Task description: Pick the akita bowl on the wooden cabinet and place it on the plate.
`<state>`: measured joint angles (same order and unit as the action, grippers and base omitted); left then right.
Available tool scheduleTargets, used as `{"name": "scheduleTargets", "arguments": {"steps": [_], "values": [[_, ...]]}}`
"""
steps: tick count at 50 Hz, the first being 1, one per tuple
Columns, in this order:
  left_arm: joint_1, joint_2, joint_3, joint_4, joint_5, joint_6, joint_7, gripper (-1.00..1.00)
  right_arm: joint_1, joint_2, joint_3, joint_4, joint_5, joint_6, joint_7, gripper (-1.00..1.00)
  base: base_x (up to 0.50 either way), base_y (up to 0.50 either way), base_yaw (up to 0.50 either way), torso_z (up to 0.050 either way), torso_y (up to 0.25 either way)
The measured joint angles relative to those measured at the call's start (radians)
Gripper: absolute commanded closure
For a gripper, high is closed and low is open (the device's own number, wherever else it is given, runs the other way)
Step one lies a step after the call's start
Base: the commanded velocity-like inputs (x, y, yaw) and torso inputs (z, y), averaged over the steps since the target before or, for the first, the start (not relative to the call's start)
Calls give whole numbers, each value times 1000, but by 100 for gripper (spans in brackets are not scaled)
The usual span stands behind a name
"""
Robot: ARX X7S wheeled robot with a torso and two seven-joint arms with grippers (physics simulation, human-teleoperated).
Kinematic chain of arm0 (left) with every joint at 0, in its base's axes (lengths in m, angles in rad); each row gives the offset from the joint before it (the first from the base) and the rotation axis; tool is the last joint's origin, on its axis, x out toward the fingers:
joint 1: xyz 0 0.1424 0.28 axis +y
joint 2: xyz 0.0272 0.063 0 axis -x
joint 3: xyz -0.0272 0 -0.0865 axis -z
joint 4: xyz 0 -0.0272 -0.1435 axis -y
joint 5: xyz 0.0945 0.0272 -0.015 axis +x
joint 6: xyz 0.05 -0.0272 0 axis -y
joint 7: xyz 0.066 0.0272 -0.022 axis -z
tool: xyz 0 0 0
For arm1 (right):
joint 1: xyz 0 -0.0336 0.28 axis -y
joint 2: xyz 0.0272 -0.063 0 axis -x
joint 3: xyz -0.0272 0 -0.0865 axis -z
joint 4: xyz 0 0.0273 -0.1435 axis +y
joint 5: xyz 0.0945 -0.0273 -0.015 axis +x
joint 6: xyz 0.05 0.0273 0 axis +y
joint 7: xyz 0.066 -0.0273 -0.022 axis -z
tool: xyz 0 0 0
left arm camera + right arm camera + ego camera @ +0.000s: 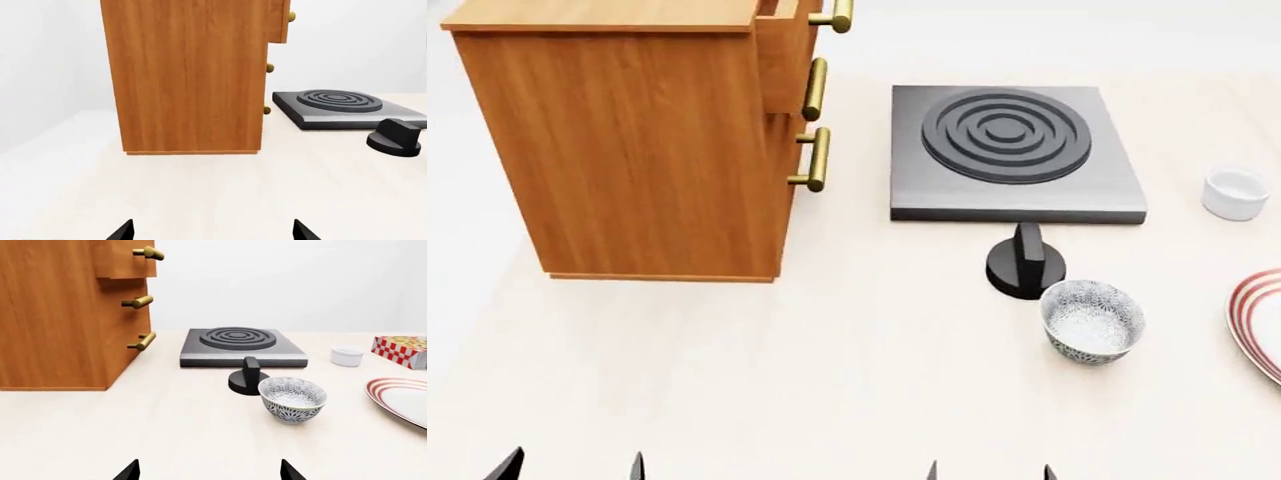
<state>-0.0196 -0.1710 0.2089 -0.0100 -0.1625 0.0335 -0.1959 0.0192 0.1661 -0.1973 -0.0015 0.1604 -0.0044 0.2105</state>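
Observation:
The wooden cabinet (627,150) stands at the left of the table, its brass handles facing right; it also fills the left wrist view (187,75) and the edge of the right wrist view (53,315). The visible strip of its top is bare, and the akita bowl on it is out of view. The plate (1261,320), white with red rings, lies at the right edge, partly cut off. My left gripper (571,470) and right gripper (990,472) hang low over the near table, both open and holding nothing.
A blue-grey patterned bowl (1092,320) sits on the table between the plate and a black knob (1025,262). Behind them lies a grey square stove (1008,150). A small white cup (1236,193) and a red-checked box (400,350) are far right.

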Motion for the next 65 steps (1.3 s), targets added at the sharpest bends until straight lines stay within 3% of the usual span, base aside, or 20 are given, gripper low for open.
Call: {"name": "scheduleTargets", "arguments": {"steps": [14, 24, 41, 65], "values": [[16, -17, -4, 150, -9, -52, -35, -100, 0, 5, -2, 0, 10, -3, 12, -100, 0, 0, 0, 0, 0], [-52, -35, 20, 286, -38, -155, -25, -100, -6, 10, -4, -10, 12, -8, 23, -100, 0, 0, 0, 0, 0], [-290, -37, 74, 461, -62, -444, -33, -100, -1, 36, -17, -187, -39, 55, 80, -100, 0, 0, 0, 0, 0], [-683, -19, 79, 544, -124, -811, -44, -100, 63, 88, -27, -581, -64, 304, 131, -100, 0, 0, 0, 0, 0]]}}
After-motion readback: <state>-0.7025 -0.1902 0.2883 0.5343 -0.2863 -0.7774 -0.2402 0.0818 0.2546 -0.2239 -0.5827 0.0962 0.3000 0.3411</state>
